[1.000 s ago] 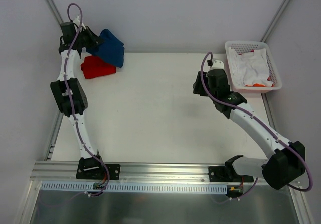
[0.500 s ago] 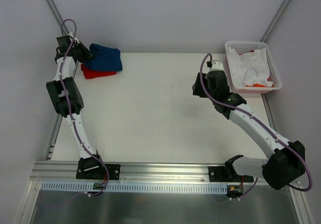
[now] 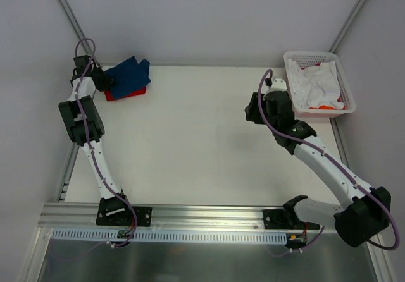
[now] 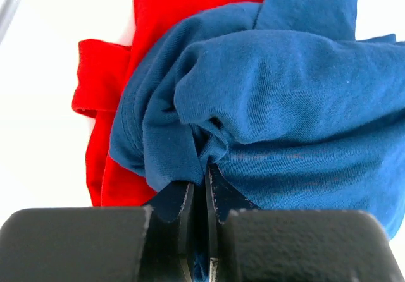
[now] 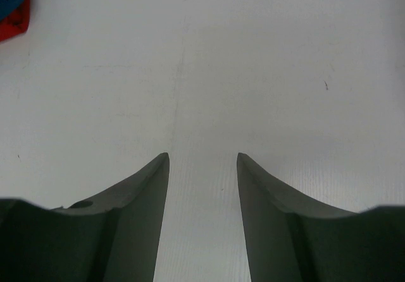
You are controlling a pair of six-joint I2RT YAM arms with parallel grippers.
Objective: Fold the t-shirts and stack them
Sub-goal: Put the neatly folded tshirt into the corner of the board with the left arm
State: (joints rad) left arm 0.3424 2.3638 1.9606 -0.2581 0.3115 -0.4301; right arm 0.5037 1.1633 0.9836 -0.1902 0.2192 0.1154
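The navy blue t-shirt (image 3: 130, 73) lies bunched on top of the red t-shirt (image 3: 125, 93) at the table's far left corner. Its white print is hidden. My left gripper (image 3: 103, 79) is shut on a fold of the blue shirt at its left edge. In the left wrist view the blue shirt (image 4: 285, 105) fills the frame, its cloth pinched between my fingers (image 4: 204, 187), and the red shirt (image 4: 101, 92) shows beneath it on the left. My right gripper (image 3: 258, 110) is open and empty over bare table right of centre, its jaws apart in the right wrist view (image 5: 202, 168).
A pink basket (image 3: 345, 108) holding white cloth (image 3: 316, 85) with an orange patch stands at the far right. The back wall and frame posts close in behind the shirts. In the right wrist view, the shirts' corner (image 5: 11, 7) shows at top left.
My left gripper has pulled the blue shirt leftward and lowered it onto the red shirt. My right arm has shifted slightly.
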